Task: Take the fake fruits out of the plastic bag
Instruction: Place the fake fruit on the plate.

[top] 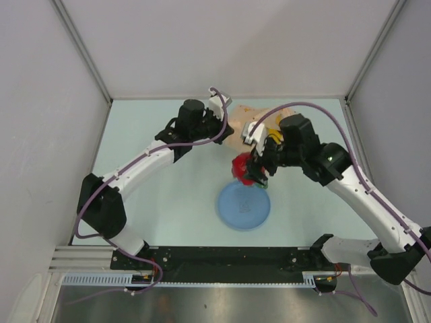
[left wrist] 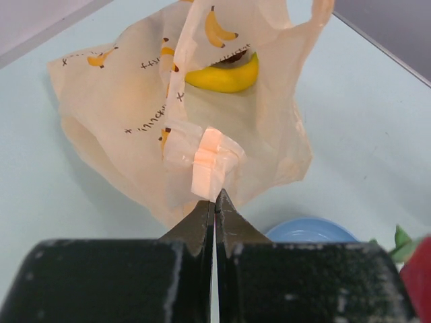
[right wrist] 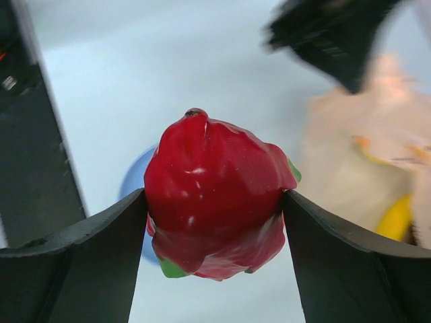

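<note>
**Left gripper** (left wrist: pixel 214 202): fingers pressed together with no gap, and a folded wad of the bag (left wrist: pixel 121 101) pinched at their tips. The film rises from the table (top: pixel 148 128) up to the pinch, so that part is lifted. The rest lies crumpled at the far side of the table, right of centre. The bag is translucent peach with small printed banana marks. 1 handle loop stands up at the top of the left wrist view.

**In the bag:** 1 yellow banana (left wrist: pixel 225 77), seen through the mouth and lying toward the far end. Cannot tell whether other fruits are in there; the film hides the rest.

**Right gripper** (right wrist: pixel 214 202): fingers set wide, each inner face flat against 1 side of the dragon fruit (right wrist: pixel 215 188). The fruit is glossy red with green tips at its lower edge and right side. It is clamped between the 2 fingers, raised off the table and outside the bag.

**Position from above:** the dragon fruit sits just on the near side of the bag, at the far rim of the plate (top: pixel 244 208). Cannot tell whether it overhangs the rim or only lines up with it.

**Plate:** round and blue, flat on the table between the 2 arms, on the near side of the bag.

**Arms:** both reach toward the far half of the table. The left gripper is at the bag's left edge, and the right gripper is near it, toward the plate.
</note>
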{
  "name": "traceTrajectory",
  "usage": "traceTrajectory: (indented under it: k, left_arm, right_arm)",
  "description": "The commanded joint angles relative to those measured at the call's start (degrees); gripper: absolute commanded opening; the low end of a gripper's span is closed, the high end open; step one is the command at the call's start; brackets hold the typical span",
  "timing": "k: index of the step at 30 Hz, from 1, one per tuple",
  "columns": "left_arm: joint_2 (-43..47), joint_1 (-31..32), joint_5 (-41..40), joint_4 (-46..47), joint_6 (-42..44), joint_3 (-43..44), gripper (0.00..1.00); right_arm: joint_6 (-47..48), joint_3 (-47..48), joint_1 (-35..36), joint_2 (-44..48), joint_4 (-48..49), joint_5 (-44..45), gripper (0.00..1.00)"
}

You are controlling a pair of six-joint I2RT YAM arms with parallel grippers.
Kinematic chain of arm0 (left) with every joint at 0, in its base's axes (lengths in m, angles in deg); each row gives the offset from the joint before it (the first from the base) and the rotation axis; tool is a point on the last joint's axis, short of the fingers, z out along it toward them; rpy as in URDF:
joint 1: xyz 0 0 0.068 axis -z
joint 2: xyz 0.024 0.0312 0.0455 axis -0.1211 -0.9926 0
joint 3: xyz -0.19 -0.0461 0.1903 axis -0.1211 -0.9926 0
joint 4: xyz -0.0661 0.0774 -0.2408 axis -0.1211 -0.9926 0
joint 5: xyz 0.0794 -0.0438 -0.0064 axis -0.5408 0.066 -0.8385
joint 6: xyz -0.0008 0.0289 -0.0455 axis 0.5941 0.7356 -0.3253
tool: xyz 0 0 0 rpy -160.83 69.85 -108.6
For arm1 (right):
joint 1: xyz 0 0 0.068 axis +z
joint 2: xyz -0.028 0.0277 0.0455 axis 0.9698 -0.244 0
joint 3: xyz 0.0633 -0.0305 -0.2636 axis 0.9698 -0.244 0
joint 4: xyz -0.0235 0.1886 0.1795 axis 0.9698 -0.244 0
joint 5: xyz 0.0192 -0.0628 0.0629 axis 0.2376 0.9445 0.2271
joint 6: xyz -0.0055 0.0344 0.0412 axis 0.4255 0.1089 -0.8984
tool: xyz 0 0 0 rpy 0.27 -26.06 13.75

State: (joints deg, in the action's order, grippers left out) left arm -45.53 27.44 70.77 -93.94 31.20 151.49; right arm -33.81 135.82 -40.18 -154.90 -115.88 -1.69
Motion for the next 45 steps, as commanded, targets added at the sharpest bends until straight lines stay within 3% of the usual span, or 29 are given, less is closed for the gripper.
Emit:
traceTrajectory:
  k: [1, 5, 11, 18, 22, 35, 39, 42, 45]
  left_arm:
    - [4.03, 0.32, 2.17, 1.14, -2.33, -1.40, 0.00]
    - [5.08, 0.24, 3.84, 1.85, -3.47, -2.90, 0.00]
    - [9.48, 0.24, 3.40, 3.34, -2.69, -7.02, 0.00]
    - [13.78, 0.24, 3.22, 3.69, -1.11, -10.72, 0.00]
    - [15.10, 0.24, 3.40, 3.61, -0.58, -12.04, 0.00]
    - [18.62, 0.24, 3.93, 3.96, -1.19, -16.17, 0.00]
    - [19.58, 0.06, 3.84, 3.61, -1.19, -16.79, 0.00]
    - [20.20, -0.29, 3.66, 3.34, -1.10, -17.14, 0.00]
    - [20.64, -0.82, 3.66, 3.25, -1.28, -16.97, 0.00]
  right_arm:
    - [2.26, -4.29, 7.61, 0.67, -3.55, 6.46, 0.19]
    - [3.13, -7.38, 11.66, -2.49, -0.38, 11.72, 0.19]
    - [13.50, -8.87, 17.81, -5.40, 0.41, 19.55, 0.18]
    - [21.67, -17.31, 27.21, -9.70, 10.06, 29.84, 0.16]
    - [24.57, -18.72, 28.28, -13.22, 14.03, 34.93, 0.14]
    - [35.21, -22.06, 30.13, -17.70, 23.09, 34.69, 0.13]
    - [35.13, -22.06, 31.09, -18.06, 25.37, 36.61, 0.15]
    - [32.86, -21.19, 31.80, -15.18, 25.29, 39.60, 0.21]
    - [26.99, -18.03, 32.06, -10.96, 19.15, 39.70, 0.27]
